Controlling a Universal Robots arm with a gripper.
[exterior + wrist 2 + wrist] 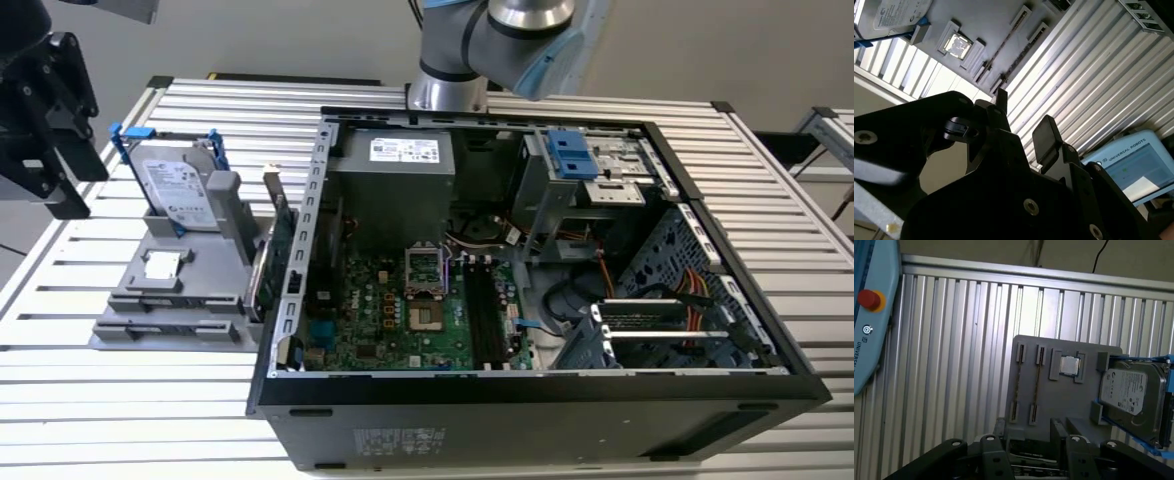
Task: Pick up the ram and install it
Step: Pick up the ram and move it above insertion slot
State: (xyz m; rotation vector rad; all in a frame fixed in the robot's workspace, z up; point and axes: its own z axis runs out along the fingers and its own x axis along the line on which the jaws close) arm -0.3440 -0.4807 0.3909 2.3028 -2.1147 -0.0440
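Gripper (1023, 116): the two fingers (1046, 135) stand well apart. Bare table slats show through the gap between them. Nothing is held and nothing is touched.

The ram (1036, 385) is not yet picked up. It stands on its long edge in the grey parts holder (1069, 405), seated between two end clips. It lies out ahead of the fingertips, roughly in line with the gap and well apart from them. From here it reads as a thin dark line only, and I cannot make out any surface detail.

Also in the holder:
- A processor chip (1069, 365) sits just beside the ram, on the side toward the hard drive.
- The hard drive (1126, 390), silver with blue clips, sits farther out to that same side of the gripper.

A blue hand controller (874, 315) with a red button lies on the slatted table (954, 365), on the gripper's opposite side and well away from it.

In the exterior view the black wrist assembly (47, 120) hangs above the table, near the holder. The open computer case (534, 400) lies on the far side of the holder from the assembly. Its motherboard (387, 300) is exposed, with the long dark memory slots (483, 310) in sight. The arm's base (447, 85) stands behind the case.
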